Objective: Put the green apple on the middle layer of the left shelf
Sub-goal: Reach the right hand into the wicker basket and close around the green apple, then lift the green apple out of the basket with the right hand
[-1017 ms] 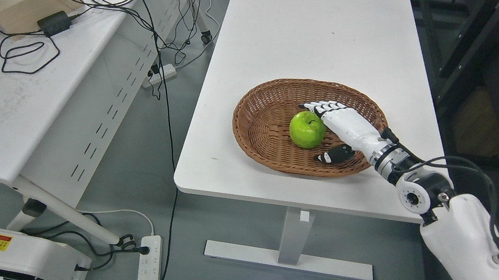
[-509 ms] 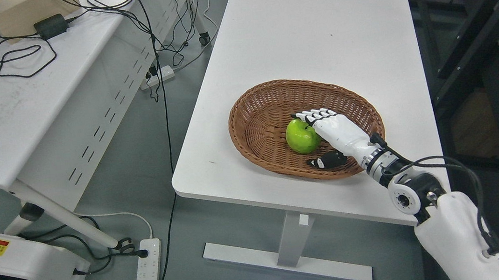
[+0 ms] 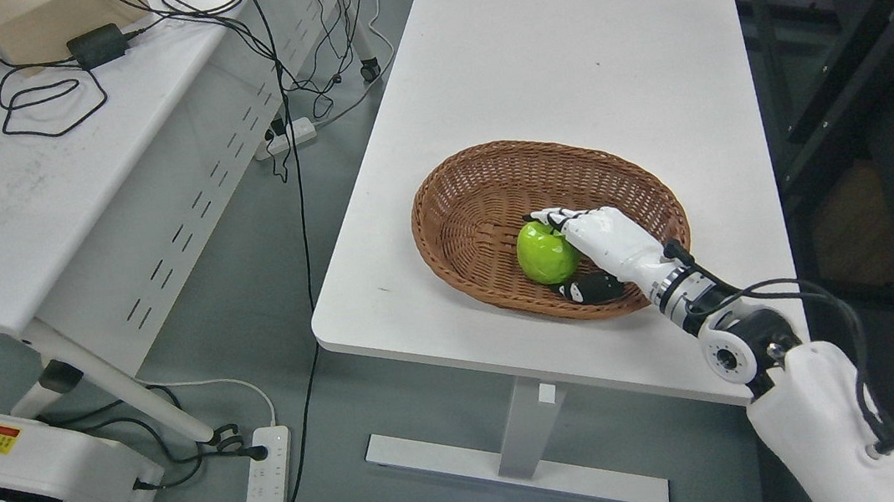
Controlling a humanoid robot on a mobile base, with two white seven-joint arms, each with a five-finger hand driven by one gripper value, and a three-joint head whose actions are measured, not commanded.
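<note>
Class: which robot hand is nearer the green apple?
Right. The right hand wraps the green apple in the basket; the left hand is out of view.

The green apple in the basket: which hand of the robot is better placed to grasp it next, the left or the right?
The right hand. It is inside the basket with fingers and thumb around the green apple. The left arm is out of view.

Robot hand [image 3: 581, 248] now closer around green apple [image 3: 546, 252].
</note>
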